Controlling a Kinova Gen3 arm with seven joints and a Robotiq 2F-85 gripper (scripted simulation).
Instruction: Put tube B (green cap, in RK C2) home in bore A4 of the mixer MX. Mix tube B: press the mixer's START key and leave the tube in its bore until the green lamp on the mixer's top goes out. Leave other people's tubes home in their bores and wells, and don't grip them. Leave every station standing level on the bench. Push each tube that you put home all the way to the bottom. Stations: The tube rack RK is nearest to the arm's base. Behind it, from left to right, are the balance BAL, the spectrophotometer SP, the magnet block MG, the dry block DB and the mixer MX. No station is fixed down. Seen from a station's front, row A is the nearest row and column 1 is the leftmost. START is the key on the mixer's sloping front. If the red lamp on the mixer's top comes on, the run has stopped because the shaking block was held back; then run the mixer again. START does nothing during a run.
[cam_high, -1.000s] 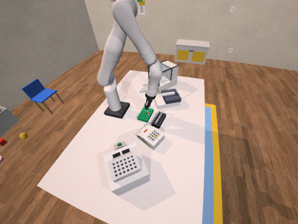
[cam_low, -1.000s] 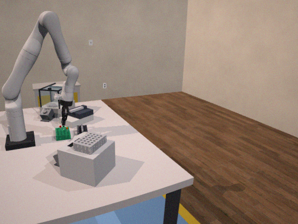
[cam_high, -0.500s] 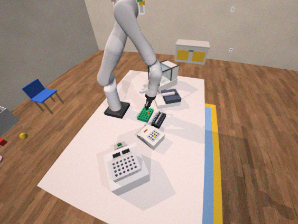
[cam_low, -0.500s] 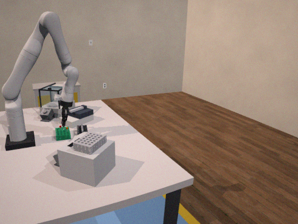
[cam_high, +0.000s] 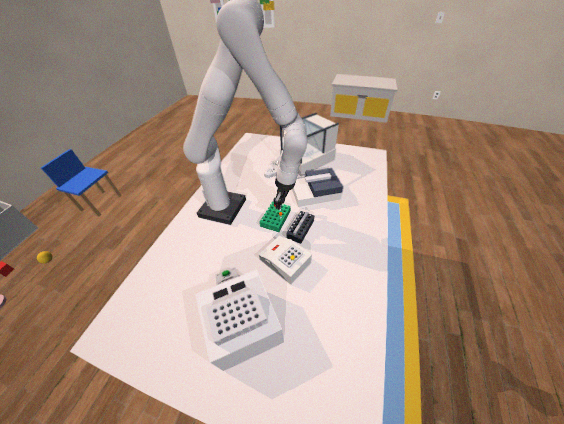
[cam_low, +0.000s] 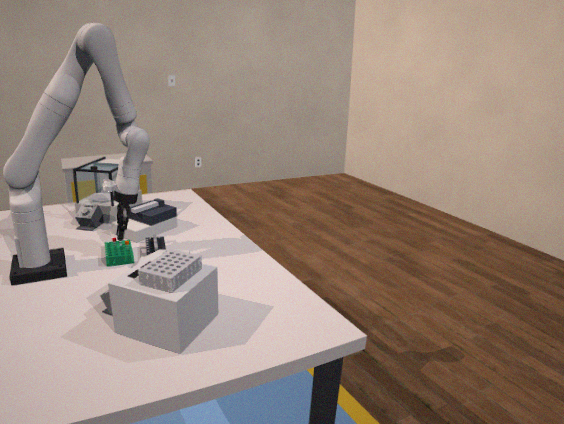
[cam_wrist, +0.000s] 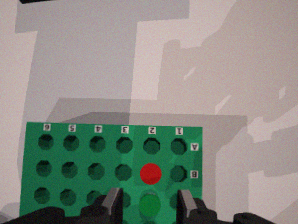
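The green rack RK (cam_high: 270, 221) (cam_low: 119, 255) (cam_wrist: 80, 160) lies under my gripper (cam_high: 278, 204) (cam_low: 120, 234) (cam_wrist: 150, 193). Tube B's green cap (cam_wrist: 149, 205) sits in the rack's well C2, between my two fingers, with a gap on each side. The gripper is partly open and touches nothing. A red-capped tube (cam_wrist: 150, 173) stands in B2 just beyond it. An orange-capped tube (cam_high: 281, 213) also stands in the rack. The mixer MX (cam_high: 250, 345) (cam_low: 165, 310) stands far from the rack at the near end of the bench, its bores empty and its green START key (cam_high: 226, 273) on the front slope.
Beside the rack stand the black magnet block (cam_high: 300, 226) (cam_low: 155, 243), the dry block (cam_high: 295, 267) with one yellow-capped tube, the spectrophotometer (cam_high: 324, 181) (cam_low: 152, 212) and the glass-walled balance (cam_high: 315, 135) (cam_low: 95, 175). The arm's base (cam_high: 221, 207) (cam_low: 37, 267) is left of the rack.
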